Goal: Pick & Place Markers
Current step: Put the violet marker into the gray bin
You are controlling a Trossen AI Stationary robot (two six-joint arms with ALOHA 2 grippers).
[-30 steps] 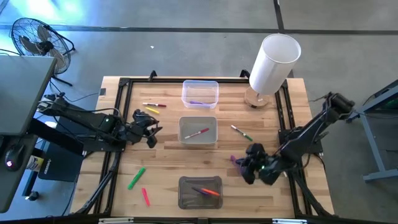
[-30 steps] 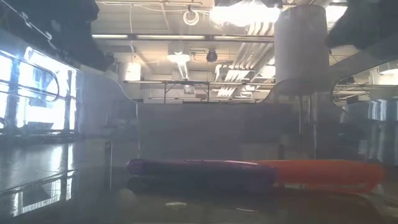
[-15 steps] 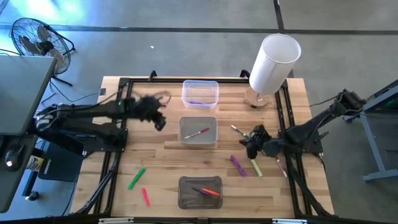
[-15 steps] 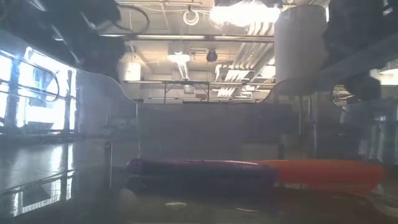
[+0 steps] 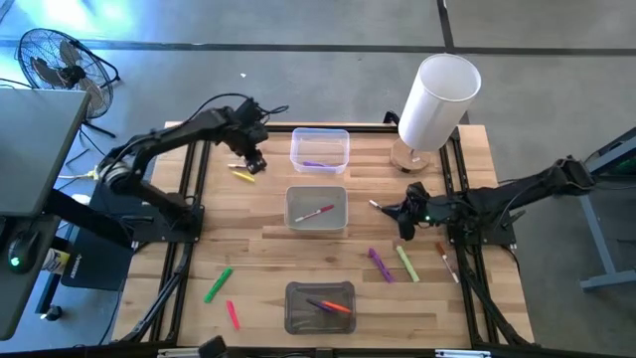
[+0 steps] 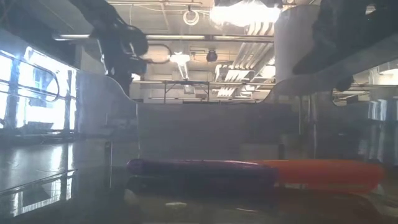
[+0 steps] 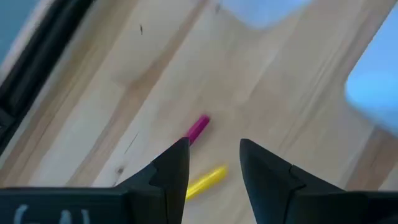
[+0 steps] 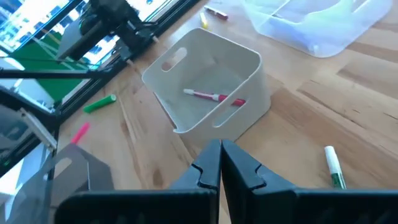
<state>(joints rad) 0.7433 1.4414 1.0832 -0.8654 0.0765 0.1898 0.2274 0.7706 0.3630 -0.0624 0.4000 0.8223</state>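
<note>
L gripper (image 5: 250, 159) is hovering near the table's (image 5: 268, 244) far-left rail w/ fingers (image 7: 171, 171) parted & empty; bare wood is lying open just ahead of it. A yellow marker (image 7: 205, 180) and a pink-tipped marker (image 7: 198, 129) are lying right under & ahead of the tips, not touching them. The clear bin (image 5: 319, 149) is sitting just to its right.

R gripper (image 5: 405, 212) is hanging w/ fingers (image 8: 208, 165) pressed together, holding nothing. The white bin (image 8: 211, 87) w/ a red-capped marker (image 8: 211, 96) is sitting just ahead; a green-tipped white marker (image 8: 334, 167) is lying beside the tips.

Vs 0.5 s ago: L arm is reaching farther back; R gripper has clearly moved back too.

Purple marker (image 5: 379, 264) & lime marker (image 5: 407, 263) are lying on plank wood nearer the front than the R gripper. A smooth white cylinder (image 5: 437, 99) is standing behind it.
</note>
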